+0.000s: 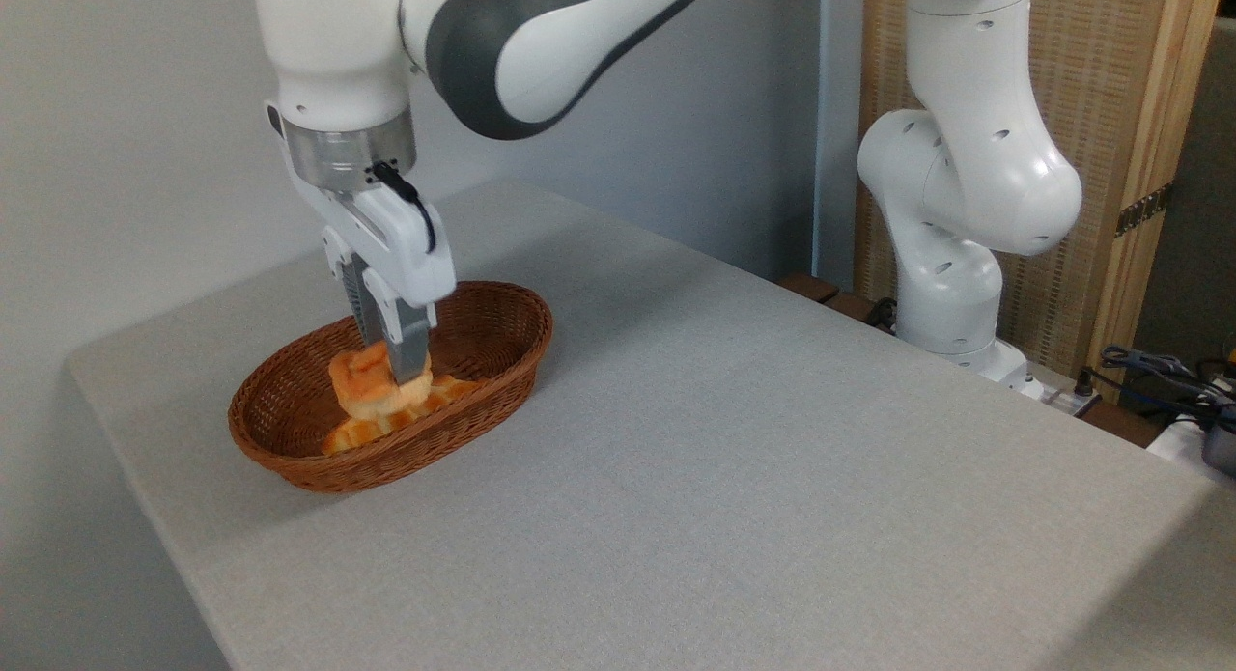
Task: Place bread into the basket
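Elongated orange-and-pale pastry (pixel 362 432) lying directly below the end effector, partly hidden. Grey table (pixel 734 478) spreading out beneath and to its right. Woven panel in a wooden frame (pixel 1110 140) standing far right, behind. Dark cables (pixel 1159 367) trailing at the far right edge, lower down.
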Controlling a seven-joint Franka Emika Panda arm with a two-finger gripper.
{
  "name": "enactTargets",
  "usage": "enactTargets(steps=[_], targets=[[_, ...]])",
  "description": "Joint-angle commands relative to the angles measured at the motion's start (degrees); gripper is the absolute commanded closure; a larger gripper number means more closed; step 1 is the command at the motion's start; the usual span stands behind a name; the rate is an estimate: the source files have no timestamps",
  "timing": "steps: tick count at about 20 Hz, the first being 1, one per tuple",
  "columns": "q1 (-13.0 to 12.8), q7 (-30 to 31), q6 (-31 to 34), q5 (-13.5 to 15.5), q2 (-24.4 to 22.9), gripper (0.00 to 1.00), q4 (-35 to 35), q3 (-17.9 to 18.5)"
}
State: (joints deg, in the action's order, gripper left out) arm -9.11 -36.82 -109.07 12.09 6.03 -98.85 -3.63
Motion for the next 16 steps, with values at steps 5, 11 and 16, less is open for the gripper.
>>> enactTargets(steps=[5, 11, 16], targets=[[-0.2, -0.4, -1.5, 0.3, 2.1, 0.0, 0.4, -4.8], [-0.2, -0.4, -1.8, 0.3, 2.9, 0.0, 0.4, -4.9], [-0.2, -0.1, -2.6, 0.3, 2.9, 0.0, 0.4, -4.9]])
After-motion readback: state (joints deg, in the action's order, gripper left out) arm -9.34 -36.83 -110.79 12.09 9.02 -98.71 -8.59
